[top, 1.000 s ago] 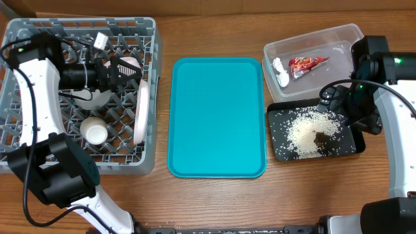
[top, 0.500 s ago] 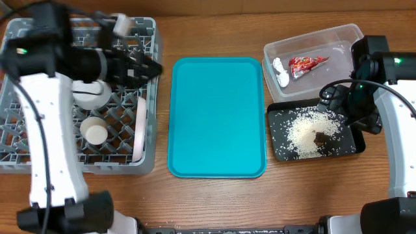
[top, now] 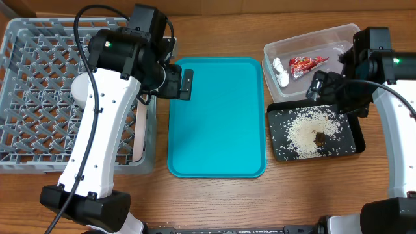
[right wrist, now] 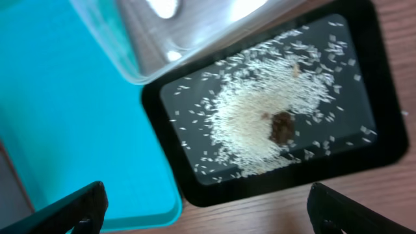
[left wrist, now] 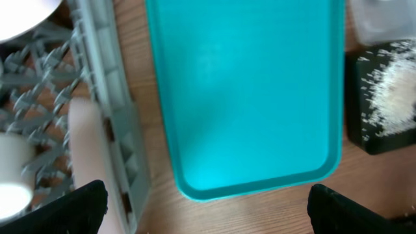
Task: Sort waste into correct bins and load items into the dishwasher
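Note:
The grey dish rack (top: 39,78) stands at the left, with a white plate (top: 140,130) on edge along its right wall. My left gripper (top: 185,83) is open and empty, just past the rack's right wall over the teal tray's left edge. The left wrist view shows the plate (left wrist: 88,143), a white cup (left wrist: 13,175) and a pale bowl's edge (left wrist: 19,13) in the rack (left wrist: 104,84). The clear tub (top: 338,36) holds the red-and-white wrapper (top: 307,64) and the tissue (top: 281,73). The black tray (top: 354,146) holds rice (top: 309,130) and a brown scrap (top: 320,137). My right gripper (top: 316,86) is open and empty above the black tray's far edge. No wooden stick shows.
The flat teal tray (top: 218,117) lies between the rack and the bins. The right wrist view shows the black tray (right wrist: 383,156), the rice (right wrist: 260,123), the scrap (right wrist: 281,127), the tub's corner (right wrist: 130,39) and the teal tray (right wrist: 65,117). Bare wood runs along the front.
My left arm has swung out of the rack to the right, and its gripper now hangs by the teal tray's left edge. My right gripper has shifted slightly toward the tub.

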`<act>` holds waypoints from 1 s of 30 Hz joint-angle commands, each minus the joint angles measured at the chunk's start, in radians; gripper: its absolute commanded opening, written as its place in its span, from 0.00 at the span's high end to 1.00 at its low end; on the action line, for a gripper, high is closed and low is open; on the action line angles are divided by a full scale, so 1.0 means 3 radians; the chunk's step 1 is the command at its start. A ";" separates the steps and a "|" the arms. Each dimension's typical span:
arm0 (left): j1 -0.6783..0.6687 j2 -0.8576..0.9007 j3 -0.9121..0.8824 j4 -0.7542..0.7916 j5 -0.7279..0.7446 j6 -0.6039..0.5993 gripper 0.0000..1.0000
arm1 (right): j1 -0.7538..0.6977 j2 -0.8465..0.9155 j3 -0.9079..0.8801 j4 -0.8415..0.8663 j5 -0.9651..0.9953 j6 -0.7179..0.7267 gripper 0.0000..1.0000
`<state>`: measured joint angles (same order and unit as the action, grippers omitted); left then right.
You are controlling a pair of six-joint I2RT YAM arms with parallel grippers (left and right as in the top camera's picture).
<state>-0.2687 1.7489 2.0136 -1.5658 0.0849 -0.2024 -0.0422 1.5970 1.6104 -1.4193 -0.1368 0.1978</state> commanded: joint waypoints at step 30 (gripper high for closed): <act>-0.0066 -0.3382 -0.3039 0.1383 -0.1106 -0.0843 0.00 | 0.0050 -0.2454 -0.1709 0.1170 0.0280 0.0037 0.00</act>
<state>-0.2821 0.8070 1.1873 -1.1690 -0.1707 -0.3801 -0.0311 0.8925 1.1118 -1.0603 -0.0750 0.2054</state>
